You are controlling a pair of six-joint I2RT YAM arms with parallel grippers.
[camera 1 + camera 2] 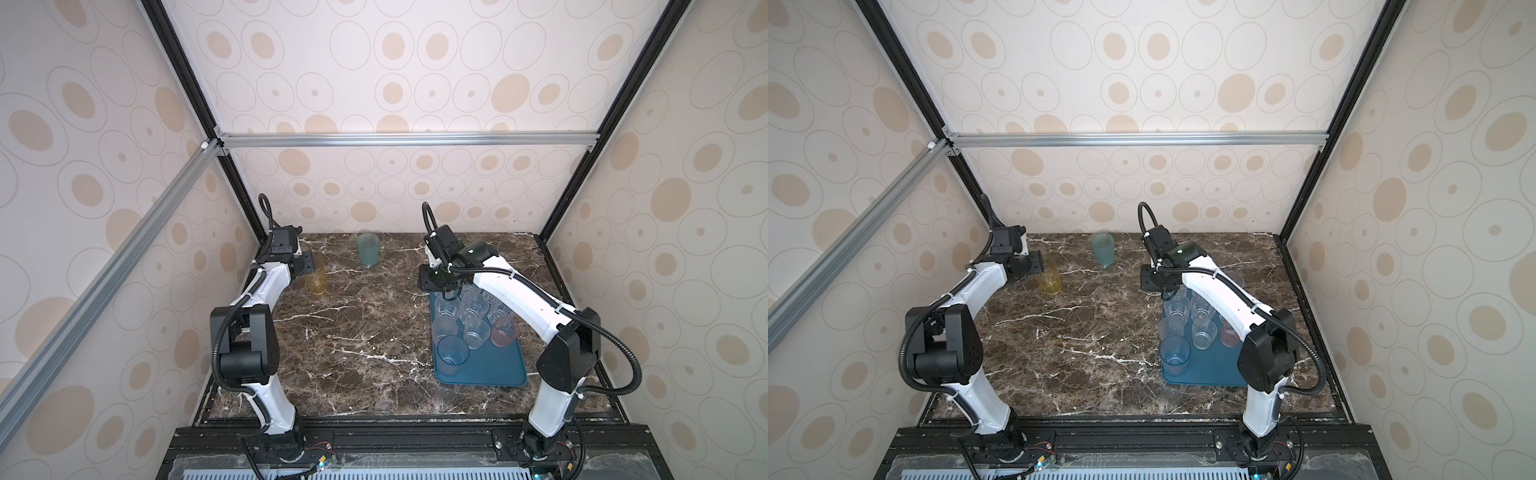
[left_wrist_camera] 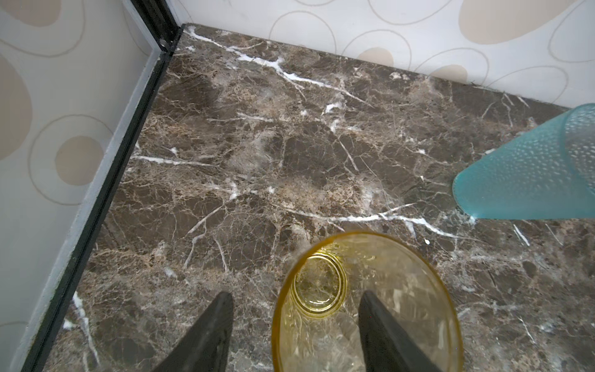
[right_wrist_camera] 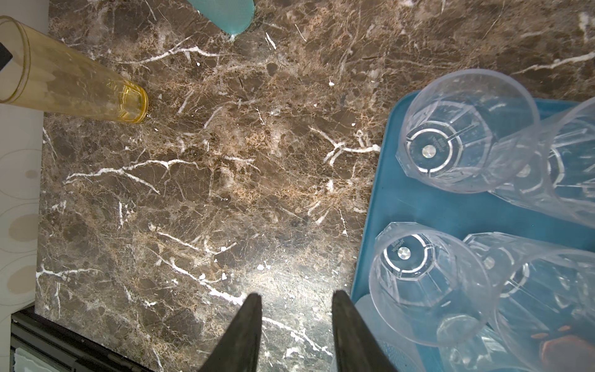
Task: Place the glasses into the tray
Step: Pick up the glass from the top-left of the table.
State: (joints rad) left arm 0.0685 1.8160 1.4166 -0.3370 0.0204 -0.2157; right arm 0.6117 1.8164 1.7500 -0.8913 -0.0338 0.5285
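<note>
I read left jaws apart, straddling the amber glass (image 2: 402, 290) rim, apparently without contact; right jaws apart, empty, above the surface (image 3: 225, 193) beside the tray (image 3: 418, 209).

A brown marble tabletop (image 1: 365, 332) sits between walls of oval-patterned wallpaper (image 1: 415, 83), a silver metal bar (image 1: 407, 139) behind, perhaps a grille (image 1: 353, 475) in front.

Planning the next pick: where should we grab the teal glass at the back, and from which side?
Pinch the rim wall of the teal glass from straight above, one finger inside, one outside. It stands upright, mouth up, rim exposed; the back wall close behind leaves little room for a side approach.
</note>
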